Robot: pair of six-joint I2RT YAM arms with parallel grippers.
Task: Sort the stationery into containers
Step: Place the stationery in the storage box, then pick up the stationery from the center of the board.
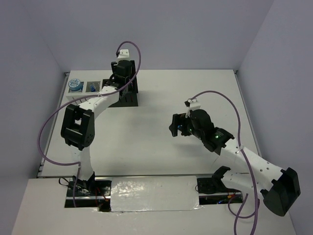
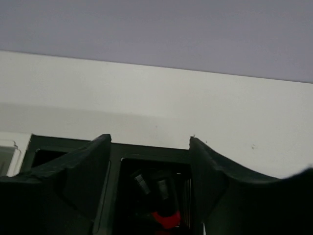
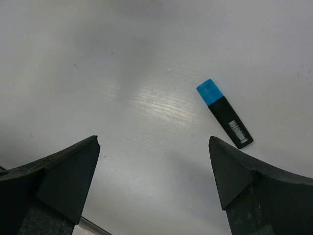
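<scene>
Left pincer [image 2: 149, 142]: jaws apart, empty, lower centre of frame, above a black box [image 2: 151, 152] holding an orange-red-capped highlighter [image 2: 166, 219]. Right pincer [image 3: 154, 141]: jaws wide apart, empty; blue-capped highlighter [image 3: 225, 113] flat on counter [image 3: 98, 73], upper right, untouched

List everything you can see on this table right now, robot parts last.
Table: one, white, beneath everything.
White containers: two, white, far-left corner.
Round piece: one, blue, leftmost white container.
Small item: one, blue, second white container.
Black containers: two, black, beside the white ones.
Highlighters: at least two, black, one orange-red cap, inside a black container.
Blue-capped highlighter: one, black body, on bare table.
Left gripper: one, black, open above a black container.
Right gripper: one, black, open above that highlighter.
</scene>
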